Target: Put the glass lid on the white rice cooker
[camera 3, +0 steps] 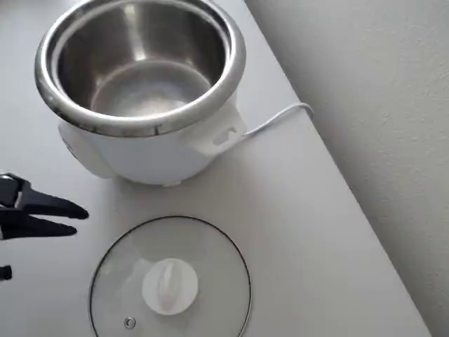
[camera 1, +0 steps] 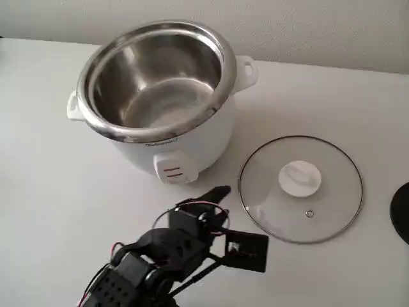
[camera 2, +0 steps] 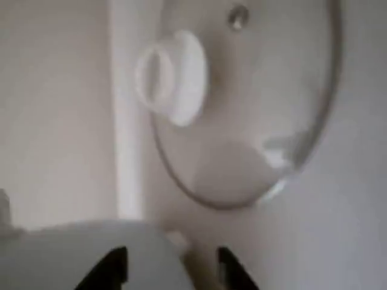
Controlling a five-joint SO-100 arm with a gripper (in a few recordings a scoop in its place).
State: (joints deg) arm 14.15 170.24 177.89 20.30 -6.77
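Currently: glass lid flat on table, blurred in wrist view | rice cooker uncovered | jaws slightly parted, empty

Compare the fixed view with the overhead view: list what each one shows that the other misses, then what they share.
Fixed view alone: the white rice cooker's front switch, the arm's black body and wires behind the tool, and a dark object at the right edge.

Overhead view alone: a white cord running from the cooker across the table to its edge.

Both: the open white rice cooker with its steel pot, the glass lid lying flat on the table beside it, and the tool's black tips near both, touching neither.
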